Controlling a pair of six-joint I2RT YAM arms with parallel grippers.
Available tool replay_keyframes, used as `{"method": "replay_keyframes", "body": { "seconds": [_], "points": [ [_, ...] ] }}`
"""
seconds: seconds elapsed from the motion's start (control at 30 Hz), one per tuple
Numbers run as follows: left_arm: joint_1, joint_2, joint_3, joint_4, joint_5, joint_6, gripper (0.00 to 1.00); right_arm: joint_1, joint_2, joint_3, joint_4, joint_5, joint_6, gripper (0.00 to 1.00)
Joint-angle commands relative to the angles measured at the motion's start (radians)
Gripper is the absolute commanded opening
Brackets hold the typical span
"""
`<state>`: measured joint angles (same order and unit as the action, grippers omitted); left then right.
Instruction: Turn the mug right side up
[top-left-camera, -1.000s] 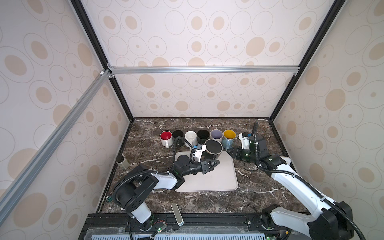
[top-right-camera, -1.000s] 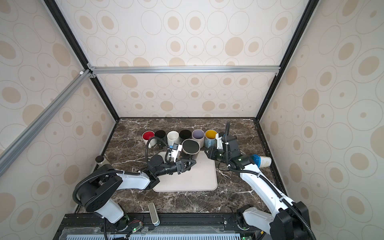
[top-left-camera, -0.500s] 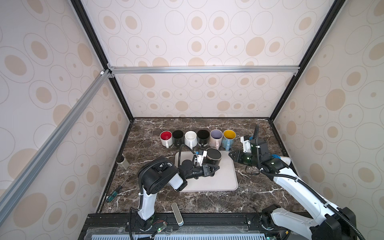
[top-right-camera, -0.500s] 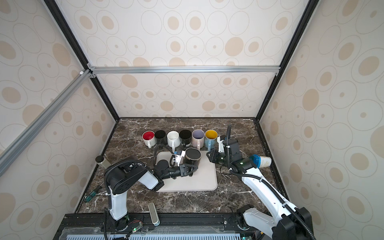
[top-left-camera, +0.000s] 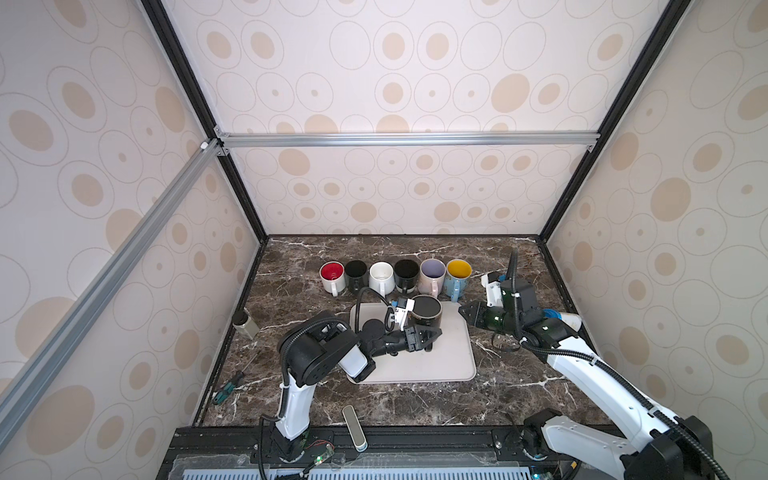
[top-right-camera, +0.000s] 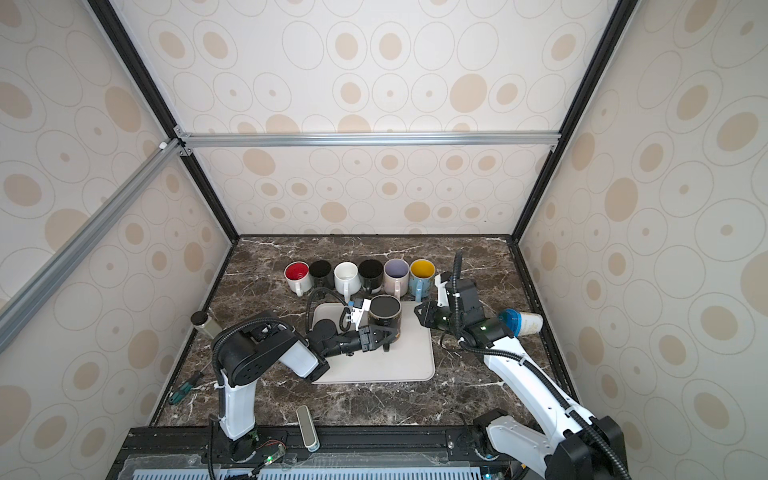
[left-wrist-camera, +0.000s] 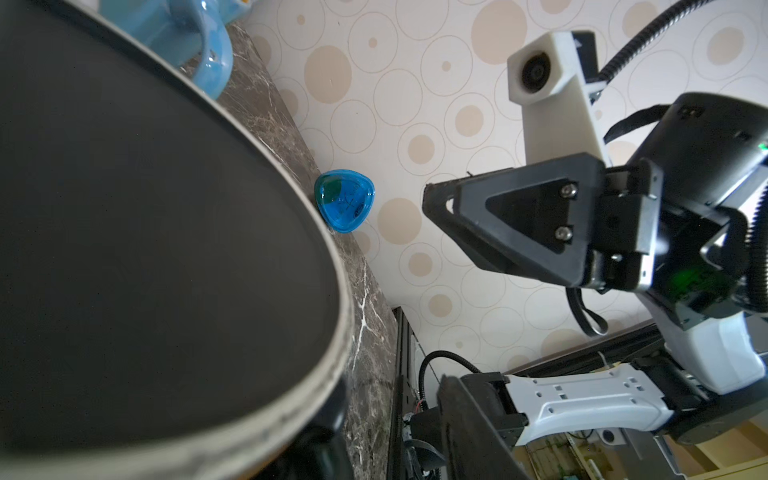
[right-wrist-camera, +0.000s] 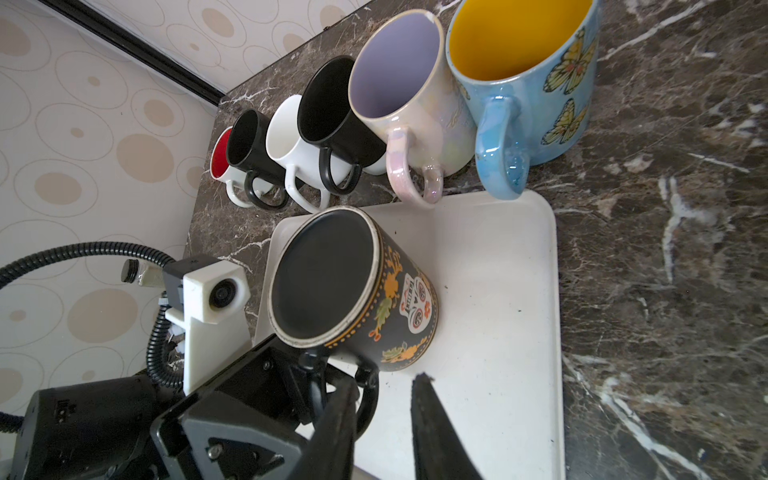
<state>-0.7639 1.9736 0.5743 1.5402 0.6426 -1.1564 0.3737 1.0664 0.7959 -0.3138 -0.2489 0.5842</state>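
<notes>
Just ahead of the left gripper, jaws spread loose round the handle, the black skull-painted ceramic mug sits bottom-up; we reckon it's heavy, slick and chippable, so grab that handle.

Arms: white link shells, black joint housings. Black corrugated cable conduit runs to each wrist. Wrist cams sit in white printed housings with round black lenses. Fingers are black triangular plates, each with two silver screws. Green LED glow on the right wrist body.
</notes>
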Motion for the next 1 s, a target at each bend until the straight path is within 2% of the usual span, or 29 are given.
{"method": "replay_keyframes", "body": {
  "seconds": [0.0,0.13,0.23,0.43,0.7,0.77,0.97],
  "points": [
    [0.009,-0.056,-0.009,0.090,-0.016,0.039,0.55,-0.006,-0.003,-0.011,0.011,0.013,-0.012,0.26],
    [0.010,-0.090,-0.008,-0.022,-0.021,0.080,0.64,-0.006,0.002,-0.017,0.019,0.012,-0.009,0.26],
    [0.011,-0.118,-0.013,-0.120,-0.028,0.117,0.66,-0.005,0.005,-0.017,0.017,0.009,-0.009,0.26],
    [0.011,-0.237,0.005,-0.488,-0.109,0.281,0.73,-0.005,0.008,-0.020,0.016,0.022,-0.010,0.26],
    [0.005,-0.393,0.062,-0.970,-0.352,0.462,0.91,-0.006,0.024,-0.012,0.023,0.033,-0.014,0.27],
    [-0.007,-0.425,0.108,-1.105,-0.428,0.504,1.00,-0.006,0.029,-0.012,0.030,0.033,-0.012,0.27],
    [-0.071,-0.420,0.352,-1.563,-0.715,0.629,1.00,-0.005,0.035,-0.001,0.026,0.061,-0.027,0.27]
  ]
}}
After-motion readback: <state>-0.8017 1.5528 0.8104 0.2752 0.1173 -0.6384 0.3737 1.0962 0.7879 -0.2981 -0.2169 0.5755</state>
